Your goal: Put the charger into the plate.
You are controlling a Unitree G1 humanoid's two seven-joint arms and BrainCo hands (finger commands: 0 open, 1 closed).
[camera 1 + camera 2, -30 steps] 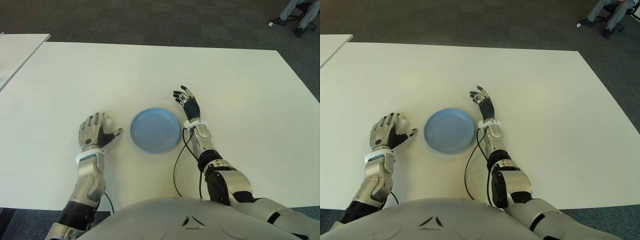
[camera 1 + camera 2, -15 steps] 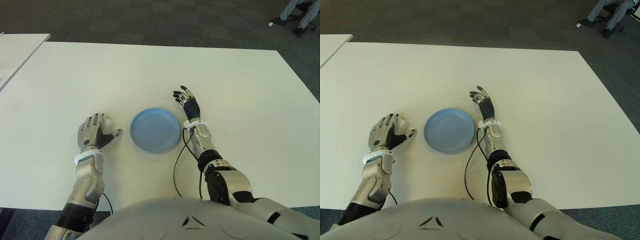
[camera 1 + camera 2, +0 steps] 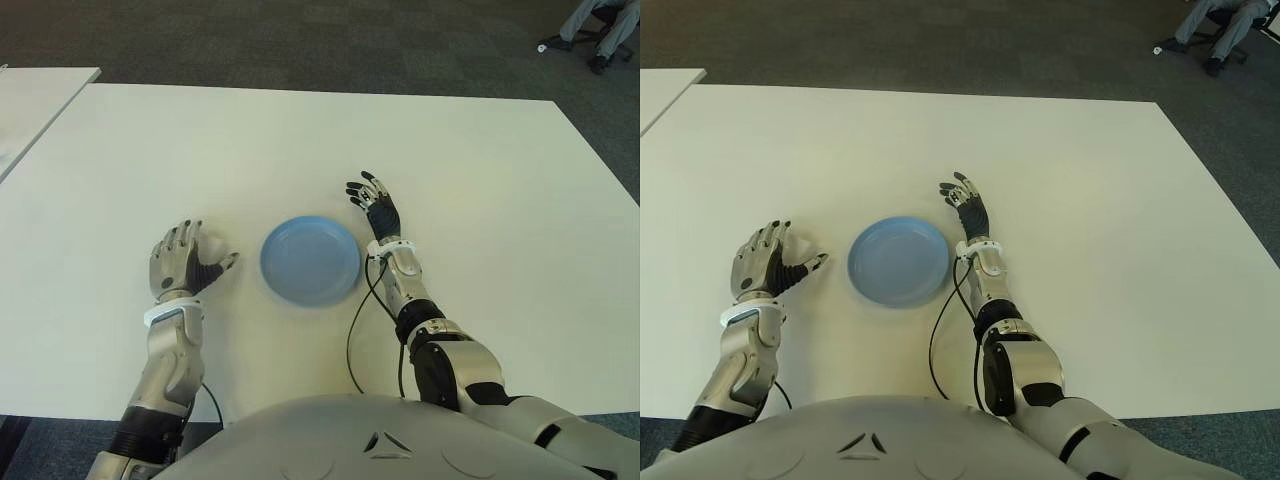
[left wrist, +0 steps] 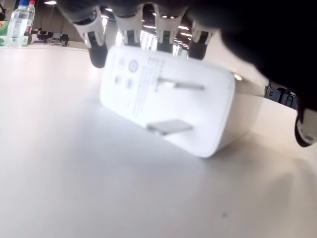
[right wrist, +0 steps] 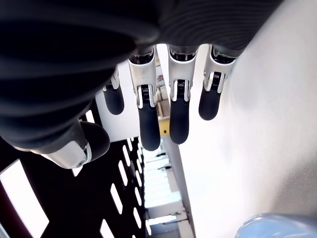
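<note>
The white charger [image 4: 168,101] lies on the white table [image 3: 200,150] with its two metal prongs facing the left wrist camera. My left hand [image 3: 188,256] hovers over it, left of the blue plate [image 3: 310,260], and it shows between the thumb and index finger in the eye views. Its fingers [image 4: 130,30] are spread and reach over the charger's far edge, with the thumb out to one side and apart from it; I cannot tell whether the fingertips touch. Nothing lies in the plate. My right hand [image 3: 372,200] shows open just right of the plate's far rim.
A black cable [image 3: 354,330] runs from my right wrist back toward my body. A second white table [image 3: 40,95] stands at the far left. A person's legs and a chair [image 3: 600,25] are on the carpet at the far right. A bottle [image 4: 20,22] stands far off.
My left hand has shifted a little to the left, away from the plate. The plate and my right hand have not moved.
</note>
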